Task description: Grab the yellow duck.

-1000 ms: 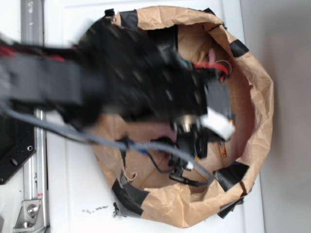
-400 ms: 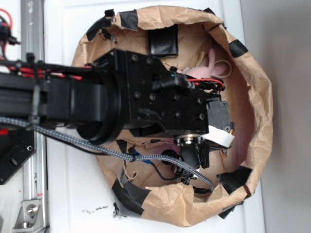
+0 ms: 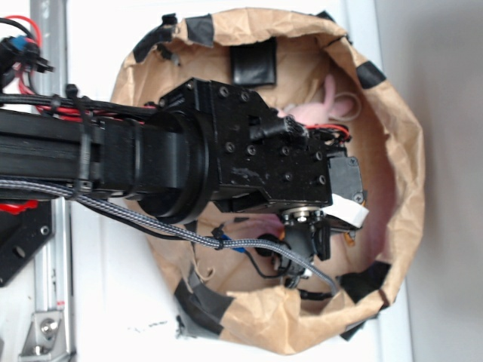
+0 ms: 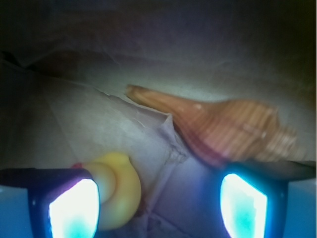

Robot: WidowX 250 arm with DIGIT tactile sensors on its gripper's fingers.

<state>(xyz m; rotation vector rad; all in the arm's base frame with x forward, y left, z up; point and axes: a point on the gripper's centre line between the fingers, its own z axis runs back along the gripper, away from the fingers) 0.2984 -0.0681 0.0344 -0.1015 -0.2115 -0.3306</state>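
1. A brown paper bag (image 3: pixel 407 188), rolled down into a wide open bowl, sits on a white table (image 3: pixel 113 302). Strips of black tape (image 3: pixel 200 302) patch its rim in several places.
2. The black robot arm (image 3: pixel 226 162) reaches in from the left side of the bag and covers most of the inside in the exterior view.
3. A pink plush toy (image 3: pixel 324 109) lies inside the bag near its upper wall, partly hidden under the arm (only the ears and some of the body show).
4. A black wallet lies inside the bag, above the arm.
5. The yellow duck (image 4: pixel 121 191) lies on the crumpled paper floor of the bag. In the wrist view it is at the lower left, just inside the left finger (image 4: pixel 74 208), which hides part of it; whether they touch cannot be told.
6. An orange-brown spiral shell (image 4: pixel 223 129) also lies on the bag floor, beyond the duck and toward the right, its wide end just above the right finger.
7. The gripper (image 4: pixel 158 206) is spread wide, with nothing grasped. The duck sits at the left edge of the gap; the rest of the gap shows bare paper.
8. The duck does not show in the exterior view, since the arm blocks it.
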